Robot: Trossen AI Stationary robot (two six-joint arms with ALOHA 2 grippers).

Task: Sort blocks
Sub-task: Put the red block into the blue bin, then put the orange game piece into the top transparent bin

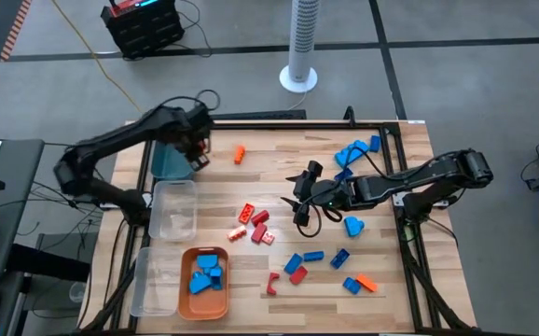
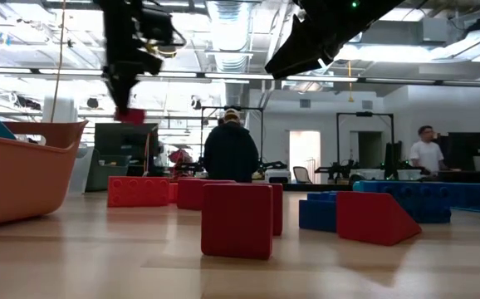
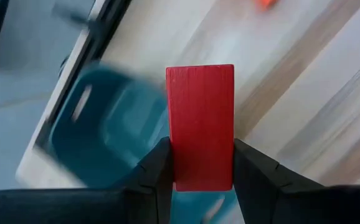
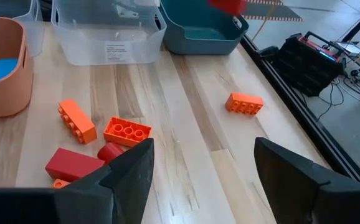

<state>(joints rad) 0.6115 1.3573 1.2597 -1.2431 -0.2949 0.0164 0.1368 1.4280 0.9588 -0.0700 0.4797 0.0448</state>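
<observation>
The left tool (image 3: 200, 177) grips a red block (image 3: 200, 126) above the teal bin (image 1: 169, 161) at the surface's (image 1: 279, 159) far left; the right tool (image 1: 299, 199) hangs released mid-surface, near scattered blocks (image 1: 256, 224)

Four bins (image 1: 174, 207) line the table's nine-o'clock edge: one teal, two clear, one orange. Roughly twenty blocks (image 1: 260, 227) lie loose on the table; the orange bin's blue ones cannot be counted.
</observation>
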